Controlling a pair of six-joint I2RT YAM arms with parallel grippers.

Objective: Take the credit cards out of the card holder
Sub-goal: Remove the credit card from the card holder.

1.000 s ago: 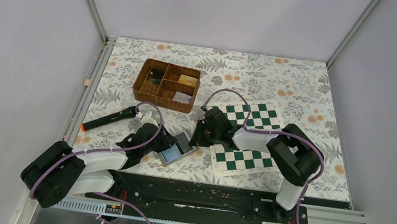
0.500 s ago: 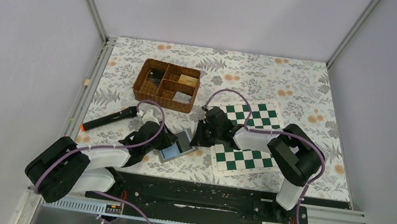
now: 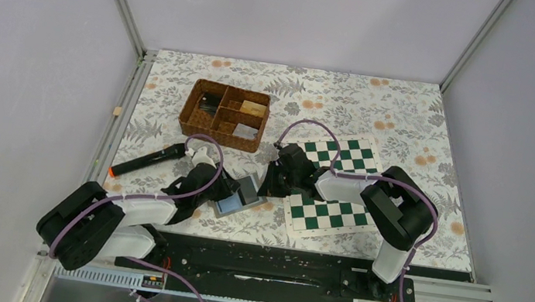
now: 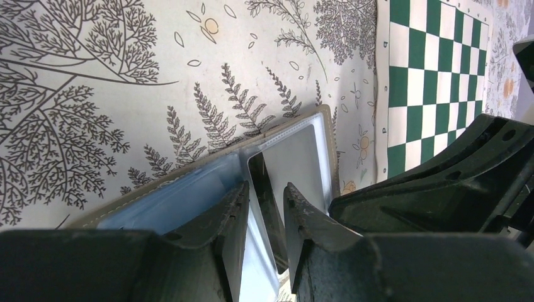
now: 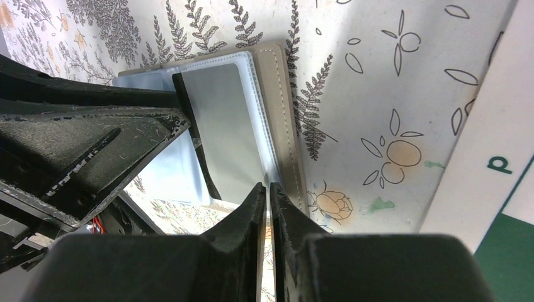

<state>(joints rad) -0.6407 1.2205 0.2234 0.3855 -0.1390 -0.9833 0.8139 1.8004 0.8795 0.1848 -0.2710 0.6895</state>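
On floral counter point(image 3: 379, 111), hemmed between both hands: card holder point(image 3: 240, 197), open, beside chessboard mat point(image 3: 330, 215). Beyond: wicker basket point(image 3: 198, 122), black marker point(image 3: 144, 161). Right hand point(image 5: 267, 189) nipped onto clear sleeve edge; left hand point(image 4: 264, 195) narrow astride a leaf, grip unclear. Since earlier: left arm point(image 3: 140, 208) nudged inward, card holder shifted slightly.

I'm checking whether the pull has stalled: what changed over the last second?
Both arms moved a little: the left one's rear links swung slightly right, nudging the left gripper a touch closer over the card holder. Nothing was newly grasped or released. The right gripper stayed pinched at the holder's clear sleeve edge. The holder shifted slightly; the wicker basket and the chessboard sheets stayed put.
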